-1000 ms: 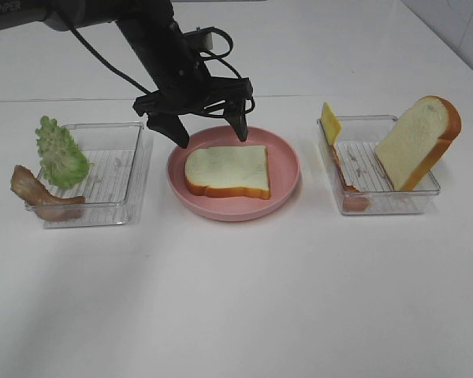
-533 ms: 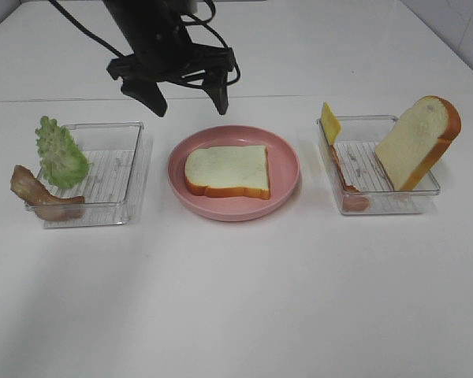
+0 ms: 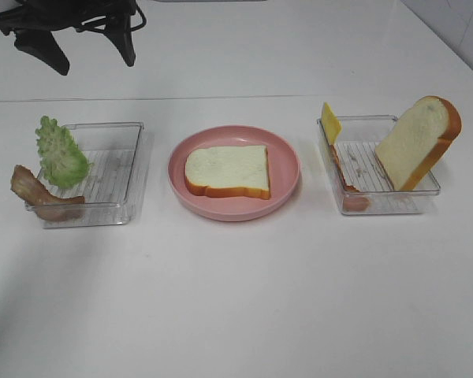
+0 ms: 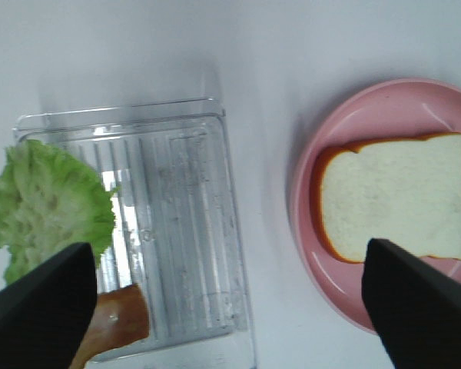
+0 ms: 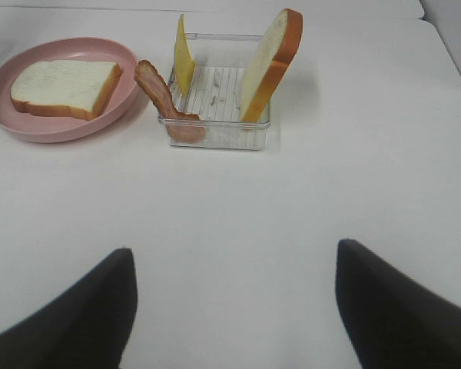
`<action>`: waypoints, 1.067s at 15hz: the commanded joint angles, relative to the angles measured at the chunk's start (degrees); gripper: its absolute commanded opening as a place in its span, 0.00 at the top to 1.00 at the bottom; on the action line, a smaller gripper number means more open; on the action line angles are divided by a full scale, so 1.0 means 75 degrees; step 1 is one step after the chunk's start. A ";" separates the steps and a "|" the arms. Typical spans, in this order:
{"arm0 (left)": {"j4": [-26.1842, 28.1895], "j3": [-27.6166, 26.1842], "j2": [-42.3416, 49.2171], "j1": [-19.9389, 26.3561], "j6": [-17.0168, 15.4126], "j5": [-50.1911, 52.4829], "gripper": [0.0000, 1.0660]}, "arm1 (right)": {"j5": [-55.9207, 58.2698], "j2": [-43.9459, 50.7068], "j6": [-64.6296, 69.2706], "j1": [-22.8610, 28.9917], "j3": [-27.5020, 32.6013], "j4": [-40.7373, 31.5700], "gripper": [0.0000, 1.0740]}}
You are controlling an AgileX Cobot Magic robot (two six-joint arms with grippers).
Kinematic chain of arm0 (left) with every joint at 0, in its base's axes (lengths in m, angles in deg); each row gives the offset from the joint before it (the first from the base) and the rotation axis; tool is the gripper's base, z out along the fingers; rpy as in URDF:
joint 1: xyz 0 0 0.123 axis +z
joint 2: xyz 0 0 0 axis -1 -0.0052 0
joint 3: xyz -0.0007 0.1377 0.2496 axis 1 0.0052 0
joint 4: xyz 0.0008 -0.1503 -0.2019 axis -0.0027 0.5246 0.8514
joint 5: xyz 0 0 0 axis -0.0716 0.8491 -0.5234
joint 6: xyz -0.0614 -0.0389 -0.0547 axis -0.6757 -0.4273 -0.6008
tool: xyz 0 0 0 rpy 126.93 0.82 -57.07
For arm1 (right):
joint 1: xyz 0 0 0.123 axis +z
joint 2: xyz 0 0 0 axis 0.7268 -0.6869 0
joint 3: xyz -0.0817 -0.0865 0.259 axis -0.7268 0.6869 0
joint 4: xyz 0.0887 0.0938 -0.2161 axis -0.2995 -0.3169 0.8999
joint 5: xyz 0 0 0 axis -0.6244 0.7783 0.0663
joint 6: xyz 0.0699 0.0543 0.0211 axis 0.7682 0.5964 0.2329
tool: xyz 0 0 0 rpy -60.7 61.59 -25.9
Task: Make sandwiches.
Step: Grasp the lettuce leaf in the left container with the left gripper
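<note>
One bread slice [image 3: 227, 171] lies flat on the pink plate [image 3: 284, 150] in the middle of the table. A second bread slice [image 3: 418, 142] leans upright in the right clear tray [image 3: 378, 206], beside a yellow cheese slice [image 3: 330, 122] and a bacon strip [image 3: 348, 189]. Ruffled green lettuce [image 3: 61, 153] and another bacon strip [image 3: 39, 197] rest on the left clear tray [image 3: 114, 173]. My left gripper [image 3: 75, 49] hangs open and empty high at the back left, above and behind that tray. The right gripper [image 5: 234, 307] is open over bare table in front of the right tray; it is out of the exterior view.
The table's back edge runs behind the trays. White tabletop [image 3: 236, 299] stretches across the front of the exterior view.
My left gripper has risen from just above the plate and swung to the back left, staying open. The bread slice stays on the plate. Nothing else has moved.
</note>
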 commanded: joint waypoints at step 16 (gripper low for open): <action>-0.0428 0.1459 -0.0497 0.1245 -0.0046 -0.0138 0.32 | -0.0069 0.0107 -0.0046 -0.0061 0.0015 0.0000 0.35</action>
